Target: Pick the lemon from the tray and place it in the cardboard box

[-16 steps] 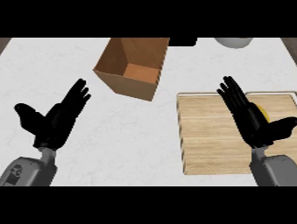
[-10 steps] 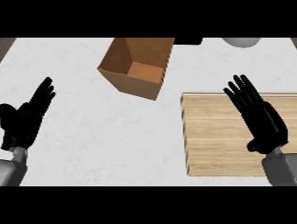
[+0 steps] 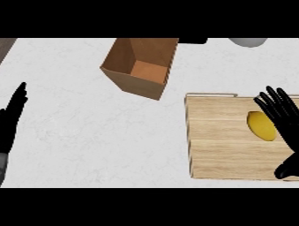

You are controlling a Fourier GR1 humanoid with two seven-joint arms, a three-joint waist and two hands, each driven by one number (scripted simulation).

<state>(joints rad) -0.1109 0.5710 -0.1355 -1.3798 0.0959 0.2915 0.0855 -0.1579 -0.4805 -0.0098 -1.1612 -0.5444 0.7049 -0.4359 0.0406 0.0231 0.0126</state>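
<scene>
1. Yellow lemon lies on the wooden tray, long axis running near-to-far, just left of the right hand, whose straight, spread fingers partly overlap it.
2. Left hand rests open at the worktop's left edge, well apart.
3. Cardboard box stands beyond, open.
4. Since 0.5 s ago, the lemon has come into sight beside the right hand.

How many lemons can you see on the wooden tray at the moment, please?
1. The lemon lies on the right part of the tray, partly covered by the right hand; the hand could hide something more.
</scene>
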